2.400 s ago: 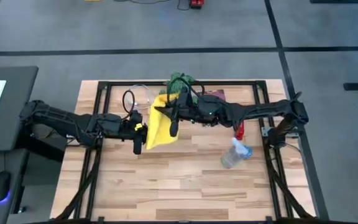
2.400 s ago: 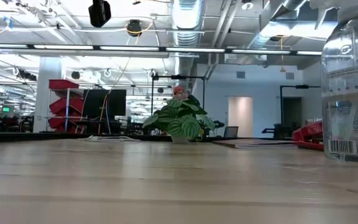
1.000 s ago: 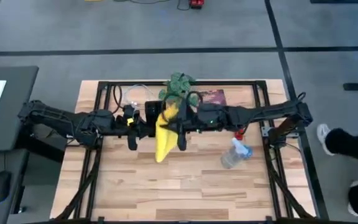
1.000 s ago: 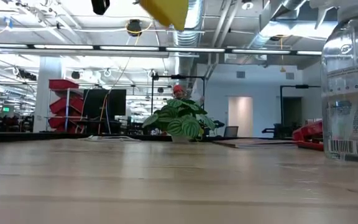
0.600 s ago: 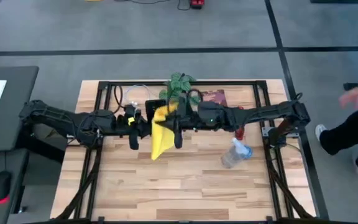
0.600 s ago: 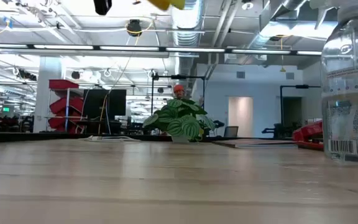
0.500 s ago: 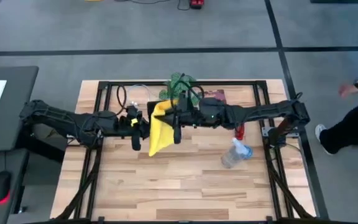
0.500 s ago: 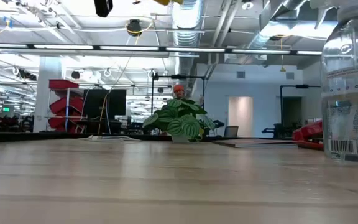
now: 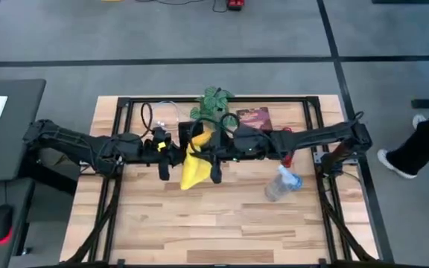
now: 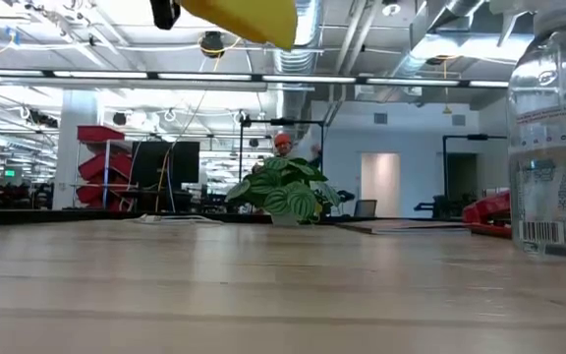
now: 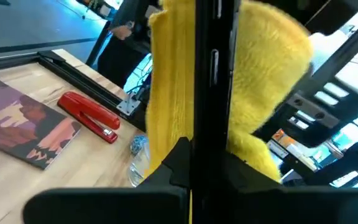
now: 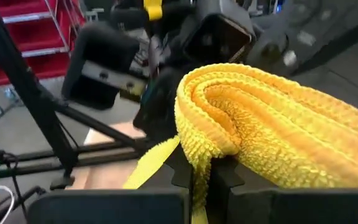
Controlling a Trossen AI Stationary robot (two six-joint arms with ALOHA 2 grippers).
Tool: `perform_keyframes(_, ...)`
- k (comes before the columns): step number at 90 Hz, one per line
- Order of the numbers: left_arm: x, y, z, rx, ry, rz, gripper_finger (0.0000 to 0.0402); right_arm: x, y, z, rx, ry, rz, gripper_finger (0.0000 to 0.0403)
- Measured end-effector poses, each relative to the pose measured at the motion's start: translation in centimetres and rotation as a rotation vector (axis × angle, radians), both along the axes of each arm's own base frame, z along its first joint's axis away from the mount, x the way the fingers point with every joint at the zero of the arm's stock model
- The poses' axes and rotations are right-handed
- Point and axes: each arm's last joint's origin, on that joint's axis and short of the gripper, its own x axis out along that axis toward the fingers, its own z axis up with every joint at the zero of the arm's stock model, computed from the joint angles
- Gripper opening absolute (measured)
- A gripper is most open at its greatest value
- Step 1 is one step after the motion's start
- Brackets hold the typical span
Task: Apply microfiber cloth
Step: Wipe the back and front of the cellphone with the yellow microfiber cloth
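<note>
From the table-level camera, a clear plastic bottle (image 10: 555, 138) stands nearest, at the right edge, on the wooden table (image 10: 263, 295). Farther back sit a leafy green plant (image 10: 285, 192) and, to its right, a red stapler (image 10: 484, 214). High overhead, the lower end of the cloth (image 10: 249, 18) dips into sight.

From above, the two arms meet over the middle of the table. The cloth (image 9: 194, 162) hangs between them, bunched into a loose yellow roll, clear of the wood. The right hand (image 9: 213, 160) is clamped on it: its wrist camera shows the yellow folds (image 12: 253, 134) pinched where the two fingers come together. The left hand (image 9: 164, 158) sits just beside the cloth, on its left. In its own camera something dark crosses in front of the yellow fabric (image 11: 266, 74), but I cannot tell what it is or whether that hand grips anything.

The bottle (image 9: 281, 183) lies toward the table's right side, with the stapler (image 9: 287, 155) just behind it. At the far edge stand the plant (image 9: 214, 98) and a dark red booklet (image 9: 252, 116); the booklet (image 11: 27, 121) and stapler (image 11: 95, 117) also show in the left wrist camera. Beyond the table, a person (image 9: 423, 141) walks on the floor at the right.
</note>
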Motion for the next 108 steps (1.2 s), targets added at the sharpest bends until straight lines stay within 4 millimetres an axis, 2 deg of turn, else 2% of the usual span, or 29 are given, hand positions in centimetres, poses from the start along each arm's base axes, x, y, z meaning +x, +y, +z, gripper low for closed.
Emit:
perform_keyframes(15, 0.0, 0.3, 0.2, -0.006, -0.015, 0.012, 0.0004, -0.7, 0.7, 0.2, 0.011, 0.027, 0.011, 0.0000)
perform_keyframes(31, 0.0, 0.7, 0.8, -0.019, -0.063, 0.039, 0.0004, -0.8, 1.3, -0.1, 0.055, 0.053, 0.102, 0.0000)
perform_keyframes(44, 0.0, 0.7, 1.1, -0.010, -0.093, 0.042, 0.0004, 0.1, 1.5, -0.8, 0.088, 0.037, 0.064, 0.0000)
perform_keyframes(65, 0.0, 0.7, 0.9, -0.011, -0.078, 0.049, 0.0004, 2.7, 1.0, -2.2, 0.174, -0.084, -0.007, 0.0000)
perform_keyframes(76, 0.0, 0.8, 0.8, -0.008, -0.066, 0.054, 0.0004, 3.0, 0.8, -2.4, 0.207, -0.098, -0.074, 0.0000)
perform_keyframes(89, -0.1, 0.6, 0.4, 0.004, -0.024, 0.045, 0.0004, 2.2, 0.8, -2.3, 0.186, -0.036, -0.128, 0.0000)
perform_keyframes(108, -0.1, 0.6, 0.1, 0.012, 0.002, 0.042, 0.0004, 0.1, 0.1, -1.0, 0.151, 0.034, -0.200, 0.0000)
